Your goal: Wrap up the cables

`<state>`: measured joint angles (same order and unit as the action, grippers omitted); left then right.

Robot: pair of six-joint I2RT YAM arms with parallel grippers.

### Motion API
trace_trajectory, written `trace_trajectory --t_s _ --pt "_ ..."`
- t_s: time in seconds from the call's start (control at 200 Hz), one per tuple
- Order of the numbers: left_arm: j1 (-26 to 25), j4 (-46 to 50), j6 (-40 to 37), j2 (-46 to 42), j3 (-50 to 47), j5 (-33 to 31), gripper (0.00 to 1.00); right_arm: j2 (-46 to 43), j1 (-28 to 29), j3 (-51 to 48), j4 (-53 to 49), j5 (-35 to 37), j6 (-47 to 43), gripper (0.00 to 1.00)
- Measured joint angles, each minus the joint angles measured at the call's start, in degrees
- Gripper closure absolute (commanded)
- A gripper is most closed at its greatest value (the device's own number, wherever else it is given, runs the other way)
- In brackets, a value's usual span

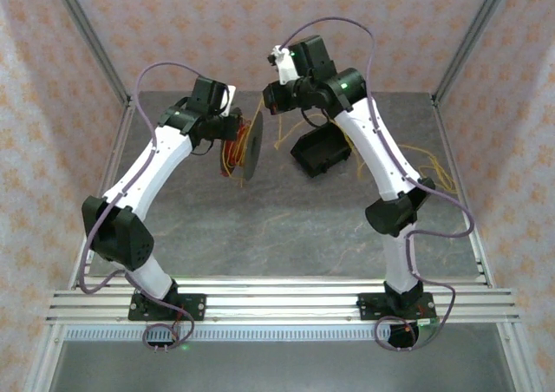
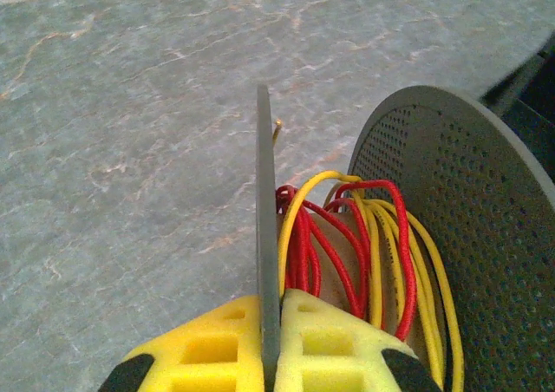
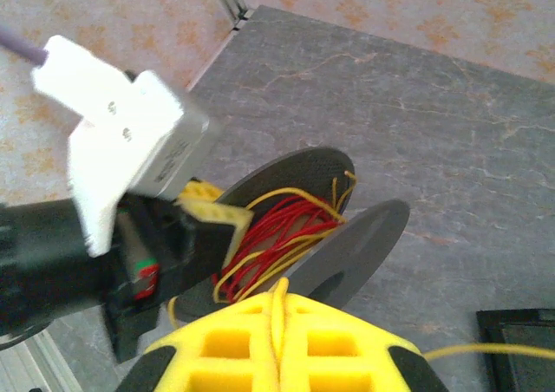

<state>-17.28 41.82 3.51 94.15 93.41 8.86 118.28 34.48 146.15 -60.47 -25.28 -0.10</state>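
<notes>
The bench is grey, with pale lines in it like stone. A black box sits on the far part, a little right of the middle. Thin yellow cables lie loose on the right side, close to the edge. Some more yellow cable lies on the bench just left of the black box. Silver rails run along the near edge.
</notes>
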Motion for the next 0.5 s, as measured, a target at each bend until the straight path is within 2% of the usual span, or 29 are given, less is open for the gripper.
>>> trace_trajectory --t_s 0.28,0.501 --pt "-0.35 4.92 -8.07 -3.80 0.68 7.28 1.00 3.41 -3.91 0.11 -0.70 -0.07 -0.44 1.00" --pt "0.28 11.34 -12.07 -4.24 6.08 10.16 1.00 8.31 -5.99 -1.40 -2.69 -0.98 -1.51 1.00"
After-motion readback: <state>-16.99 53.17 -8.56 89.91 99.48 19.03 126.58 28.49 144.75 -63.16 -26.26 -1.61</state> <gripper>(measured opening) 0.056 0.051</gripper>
